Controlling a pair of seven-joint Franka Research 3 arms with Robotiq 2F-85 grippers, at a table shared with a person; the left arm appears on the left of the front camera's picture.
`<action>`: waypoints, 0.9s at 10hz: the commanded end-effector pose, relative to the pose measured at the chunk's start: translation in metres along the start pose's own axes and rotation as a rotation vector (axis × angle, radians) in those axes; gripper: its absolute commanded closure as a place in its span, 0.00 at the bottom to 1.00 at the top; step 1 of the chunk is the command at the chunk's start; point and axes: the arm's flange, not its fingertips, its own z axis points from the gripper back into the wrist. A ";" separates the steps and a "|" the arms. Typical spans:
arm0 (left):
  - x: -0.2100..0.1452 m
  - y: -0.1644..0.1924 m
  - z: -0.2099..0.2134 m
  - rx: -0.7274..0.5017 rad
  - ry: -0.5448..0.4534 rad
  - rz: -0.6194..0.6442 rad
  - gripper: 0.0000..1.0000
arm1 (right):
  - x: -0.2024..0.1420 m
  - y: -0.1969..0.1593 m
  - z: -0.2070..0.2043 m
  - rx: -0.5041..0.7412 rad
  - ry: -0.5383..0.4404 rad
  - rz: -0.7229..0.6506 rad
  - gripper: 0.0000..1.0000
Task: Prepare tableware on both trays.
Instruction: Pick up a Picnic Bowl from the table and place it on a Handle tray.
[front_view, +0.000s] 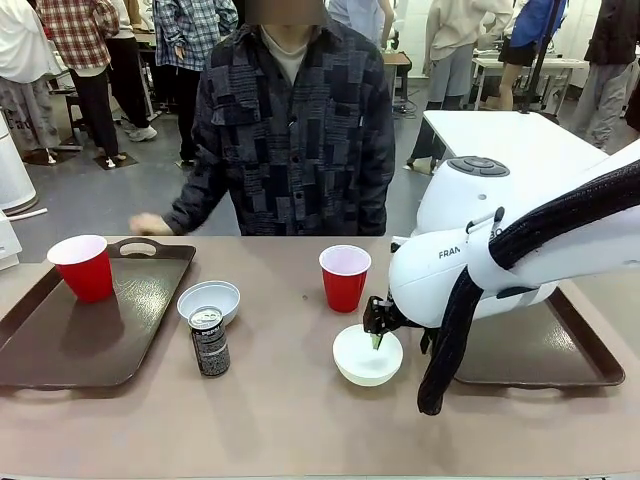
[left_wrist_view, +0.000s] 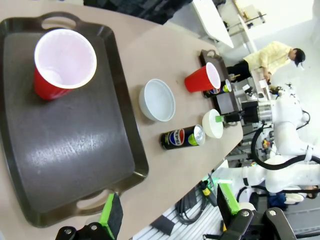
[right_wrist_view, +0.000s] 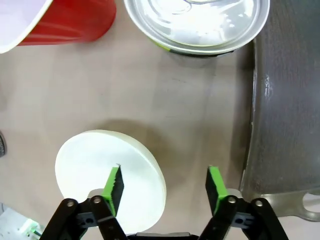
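Your right gripper (front_view: 377, 338) stands jaws apart at the white bowl (front_view: 352, 368), one finger over its inside, one outside its rim, near the right tray (front_view: 560, 355). Your left gripper (left_wrist_view: 169, 209), also apart, hovers at the left tray (left_wrist_view: 70, 150), which carries one red cup (left_wrist_view: 60, 65)

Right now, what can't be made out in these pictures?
1. Right dark brown rectangular plastic tray: front view, mostly hidden behind the white right arm.
2. Slim dark drink can: right wrist view, cut by the top edge.
3. Person's hand: front view, motion-blurred.
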 end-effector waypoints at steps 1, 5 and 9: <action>0.000 0.000 0.001 -0.011 -0.010 -0.001 0.00 | -0.002 0.007 0.001 -0.009 -0.026 0.004 1.00; 0.000 0.000 0.001 -0.011 -0.010 -0.001 0.00 | -0.004 0.006 0.003 -0.035 -0.019 0.007 1.00; 0.000 0.000 0.001 -0.011 -0.010 -0.001 0.00 | -0.008 0.001 0.007 -0.066 -0.014 0.004 0.99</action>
